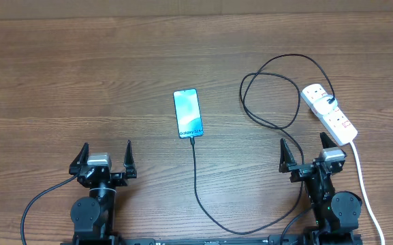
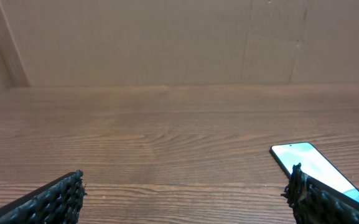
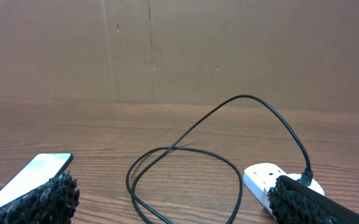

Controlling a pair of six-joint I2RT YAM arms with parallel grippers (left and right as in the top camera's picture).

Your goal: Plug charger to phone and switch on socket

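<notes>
The phone (image 1: 189, 113) lies flat mid-table, blue screen lit, its text end toward me. The thin black charger cable (image 1: 197, 184) meets the phone's near end, runs down and round to the right, then loops (image 1: 271, 95) up to a plug in the white socket strip (image 1: 329, 113) at the right. My left gripper (image 1: 105, 158) is open and empty at the front left, well short of the phone (image 2: 316, 165). My right gripper (image 1: 305, 151) is open and empty at the front right, just before the strip (image 3: 260, 177); the cable loop (image 3: 185, 180) lies between its fingers in the right wrist view.
The strip's thick white cord (image 1: 363, 184) runs down the right side past my right arm. A brown cardboard wall (image 2: 179, 37) stands at the table's far edge. The table (image 1: 60, 88) is dark wood.
</notes>
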